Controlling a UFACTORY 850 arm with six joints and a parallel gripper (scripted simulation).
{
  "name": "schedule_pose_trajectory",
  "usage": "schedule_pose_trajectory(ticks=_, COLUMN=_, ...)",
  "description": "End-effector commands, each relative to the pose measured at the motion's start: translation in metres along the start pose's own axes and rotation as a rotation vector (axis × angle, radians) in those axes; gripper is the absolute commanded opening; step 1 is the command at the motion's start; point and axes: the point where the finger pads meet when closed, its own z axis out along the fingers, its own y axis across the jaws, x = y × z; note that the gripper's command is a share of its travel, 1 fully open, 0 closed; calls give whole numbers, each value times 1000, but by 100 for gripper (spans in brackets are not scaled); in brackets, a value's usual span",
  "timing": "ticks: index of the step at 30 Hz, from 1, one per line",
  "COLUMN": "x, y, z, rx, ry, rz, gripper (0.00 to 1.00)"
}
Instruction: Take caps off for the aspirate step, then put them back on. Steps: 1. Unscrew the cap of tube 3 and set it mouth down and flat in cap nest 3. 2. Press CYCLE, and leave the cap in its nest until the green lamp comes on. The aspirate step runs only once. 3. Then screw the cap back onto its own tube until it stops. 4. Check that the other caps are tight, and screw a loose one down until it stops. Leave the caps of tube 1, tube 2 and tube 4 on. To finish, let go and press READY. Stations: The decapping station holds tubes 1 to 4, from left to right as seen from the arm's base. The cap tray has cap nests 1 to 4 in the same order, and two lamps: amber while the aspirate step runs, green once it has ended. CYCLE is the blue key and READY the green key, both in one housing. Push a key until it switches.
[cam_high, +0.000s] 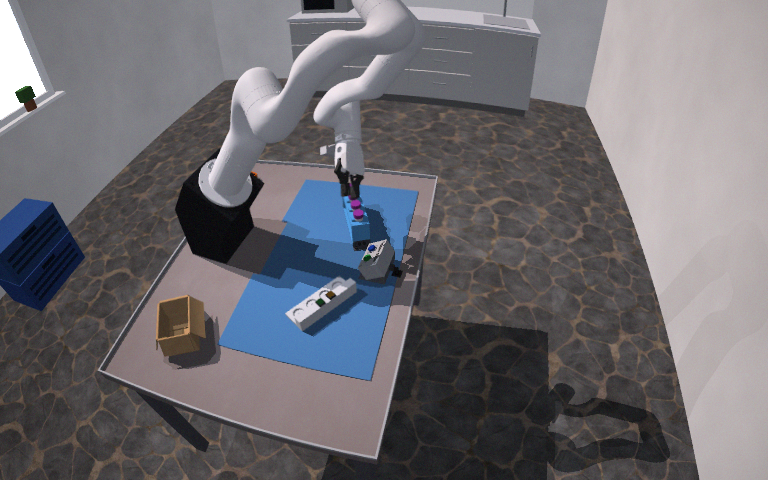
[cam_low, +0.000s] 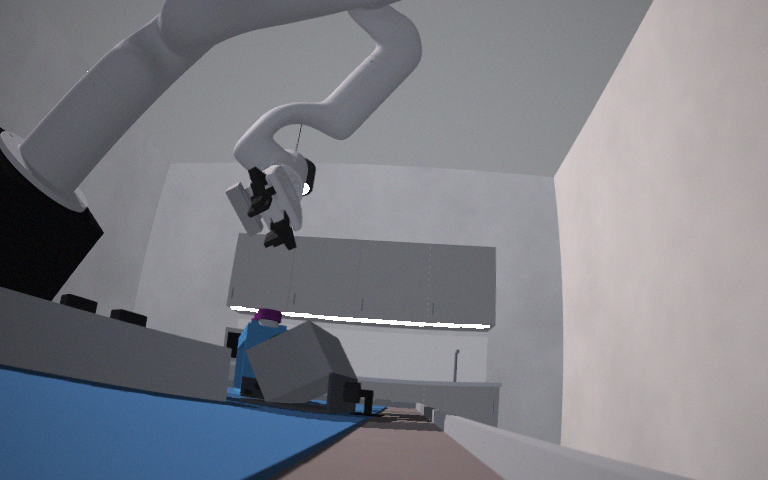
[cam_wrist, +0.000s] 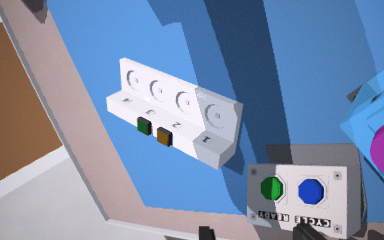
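The blue decapping station (cam_high: 357, 223) stands on the blue mat with magenta caps (cam_high: 356, 207) on its tubes. One cap also shows in the exterior view (cam_low: 267, 314) and at the right edge of the wrist view (cam_wrist: 377, 150). My gripper (cam_high: 350, 186) hangs above the far end of the station, apart from the caps, partly open and empty; it also shows in the exterior view (cam_low: 277, 237). The white cap tray (cam_wrist: 175, 117) has empty nests, with a green lamp (cam_wrist: 144, 126) and an amber lamp (cam_wrist: 164, 136). The grey key housing (cam_wrist: 305, 192) carries the green READY key (cam_wrist: 272, 188) and the blue CYCLE key (cam_wrist: 311, 190).
The key housing (cam_high: 376, 259) sits tilted between the station and the cap tray (cam_high: 321, 302). An open cardboard box (cam_high: 180, 324) stands at the table's near left. The arm's black base (cam_high: 215, 215) is at the table's left edge. The table has a raised rim.
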Motion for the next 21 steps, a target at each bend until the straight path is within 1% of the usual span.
schedule_pose_trajectory(ticks=1, x=6, y=-17, z=3, rx=50, ry=26, rz=3, gripper=46)
schedule_pose_trajectory(ticks=4, x=12, y=-31, z=5, rx=132, ry=73, rz=9, gripper=46)
schedule_pose_trajectory(ticks=7, x=15, y=-39, z=6, rx=132, ry=73, rz=9, gripper=46)
schedule_pose_trajectory(ticks=10, x=21, y=-52, z=6, rx=211, ry=123, rz=17, gripper=46)
schedule_pose_trajectory(ticks=12, x=21, y=-52, z=6, rx=211, ry=123, rz=17, gripper=46)
schedule_pose_trajectory(ticks=14, x=25, y=-59, z=6, rx=211, ry=123, rz=17, gripper=46)
schedule_pose_trajectory(ticks=17, x=32, y=-73, z=4, rx=289, ry=175, rz=27, gripper=46)
schedule_pose_trajectory(ticks=20, x=35, y=-79, z=3, rx=289, ry=175, rz=27, gripper=46)
schedule_pose_trajectory(ticks=21, x=37, y=-84, z=3, rx=316, ry=194, rz=30, gripper=46)
